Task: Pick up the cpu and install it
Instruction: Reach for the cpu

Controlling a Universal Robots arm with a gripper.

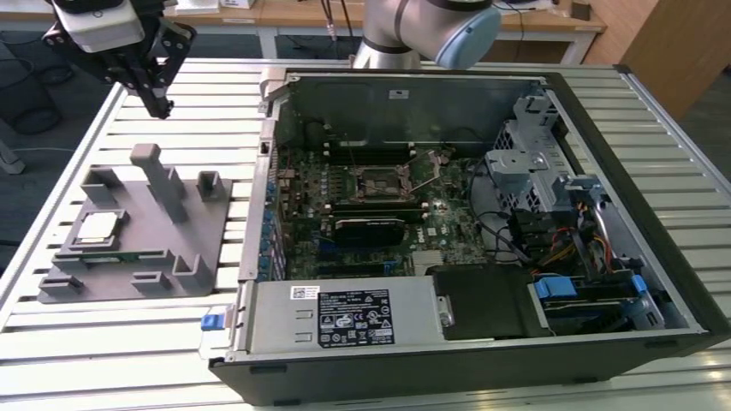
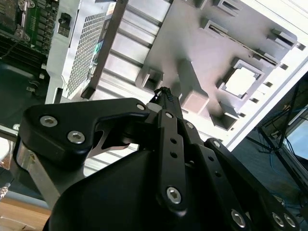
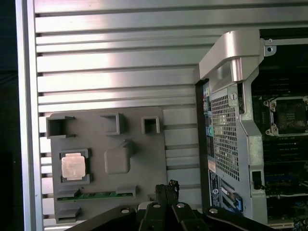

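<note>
The cpu is a small silvery square with a pale rim, lying flat in a recess of the grey holder block at the exterior view's left. It also shows in both wrist views. My gripper hangs well above the table, beyond the holder's far end and apart from the cpu. Its black fingers meet at the tips with nothing between them. The dark socket with its metal frame sits on the motherboard inside the open computer case.
A green memory stick lies in a slot of the holder beside the cpu. A tall post rises from the holder's middle. The case's metal wall stands between holder and motherboard. The slatted table extends around both.
</note>
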